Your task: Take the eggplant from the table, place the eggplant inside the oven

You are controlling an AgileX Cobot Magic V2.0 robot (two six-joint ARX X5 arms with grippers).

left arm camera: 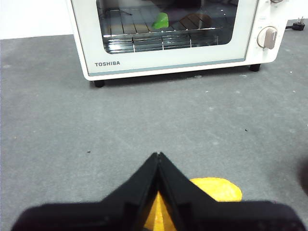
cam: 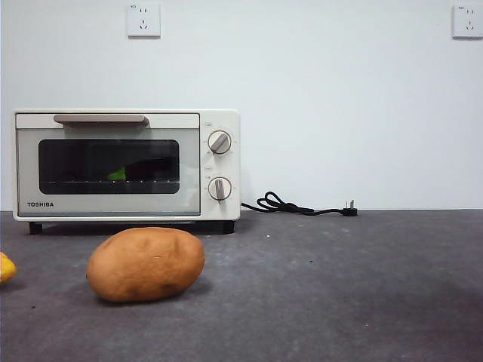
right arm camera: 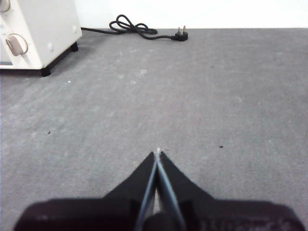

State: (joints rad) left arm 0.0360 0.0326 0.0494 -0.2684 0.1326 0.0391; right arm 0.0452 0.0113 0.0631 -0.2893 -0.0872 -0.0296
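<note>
Nearest in the front view sits an orange-brown potato (cam: 146,264) on the dark grey tabletop (cam: 339,286), with the edge of a yellow object (cam: 6,267) at the left border. Behind the potato stands the oven (cam: 126,164), its door shut; through the dark glass the eggplant (cam: 147,170) lies on the wire rack, its green stem cap showing left of the dark body. A black power cord (cam: 298,206) trails from the oven's right side along the wall. Neither tool appears in this view.

From the left wrist, the left tool (left arm camera: 158,155) has its jaws pressed together at the tips, holding nothing. A yellow object (left arm camera: 215,188) lies just beside and partly under it. Well ahead of the tool stands the oven (left arm camera: 168,57), door closed, and the eggplant (left arm camera: 185,20) rests on the rack (left arm camera: 144,36) inside, green cap towards the middle of the window.

From the right wrist, the right tool (right arm camera: 158,153) is likewise closed to a point and empty, above bare tabletop (right arm camera: 192,96). The oven's knob side (right arm camera: 36,33) stands far ahead and to one side of the tool, with the power cord (right arm camera: 144,28) and its plug farther ahead.
</note>
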